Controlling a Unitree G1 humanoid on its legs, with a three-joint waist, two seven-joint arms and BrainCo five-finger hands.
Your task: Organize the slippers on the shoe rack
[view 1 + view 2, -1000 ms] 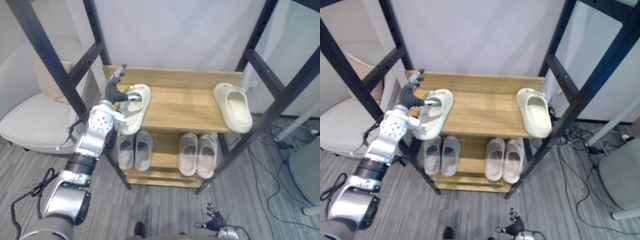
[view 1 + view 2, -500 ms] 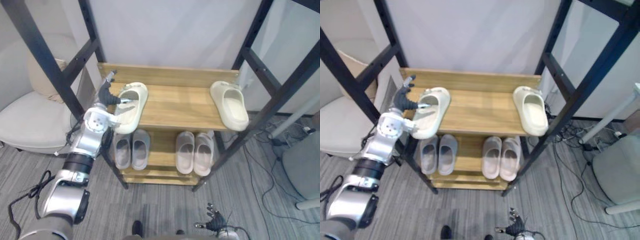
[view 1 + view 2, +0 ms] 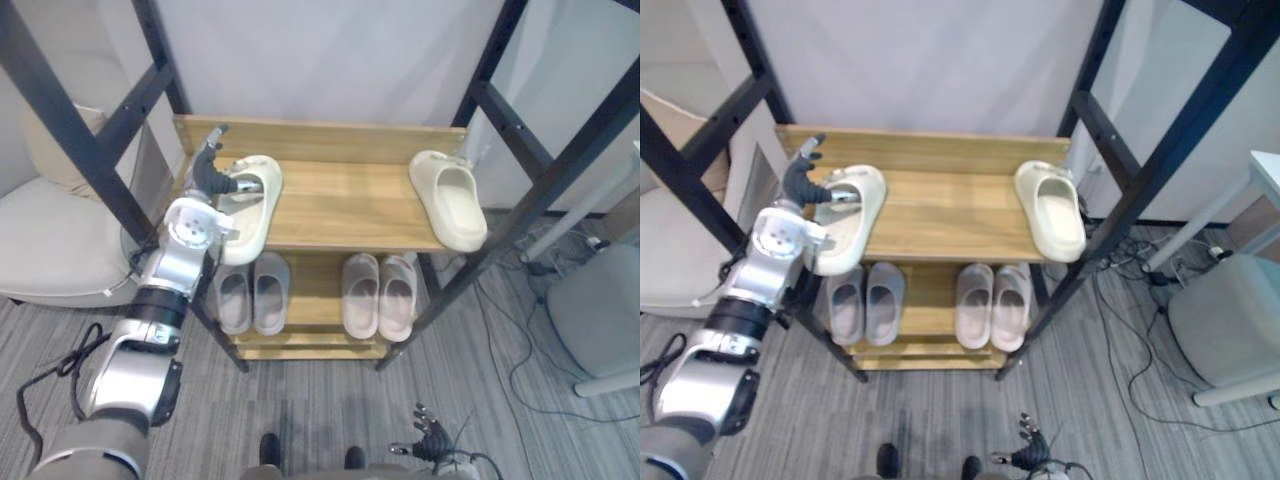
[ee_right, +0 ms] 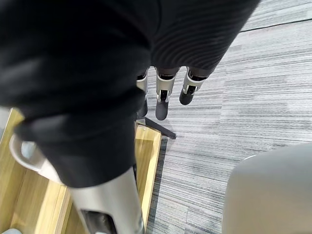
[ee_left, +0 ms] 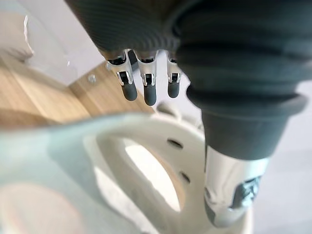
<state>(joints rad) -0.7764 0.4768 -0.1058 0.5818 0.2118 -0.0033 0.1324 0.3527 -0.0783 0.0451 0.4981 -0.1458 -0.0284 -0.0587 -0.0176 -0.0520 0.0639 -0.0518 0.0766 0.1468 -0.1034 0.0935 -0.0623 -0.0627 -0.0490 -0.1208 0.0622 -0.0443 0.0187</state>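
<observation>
1. A wooden shoe rack (image 3: 340, 205) in a black metal frame stands on grey carpet.
2. A cream foam slipper (image 3: 250, 210) lies at the left end of the top shelf, with its strap end toward the back and its other end at the front edge.
3. The left hand (image 3: 208, 178) is at this slipper. Its thumb (image 5: 229, 195) lies against the strap, and its fingers (image 5: 149, 90) are straight and clear of it.
4. A matching cream slipper (image 3: 452, 203) lies at the right end, well apart from the first.
5. Two pairs of grey slippers (image 3: 252, 295) (image 3: 380, 295) sit side by side on the next shelf down.
6. The right hand (image 3: 430, 448) hangs low over the carpet, its fingers (image 4: 162, 105) loose and holding nothing.
</observation>
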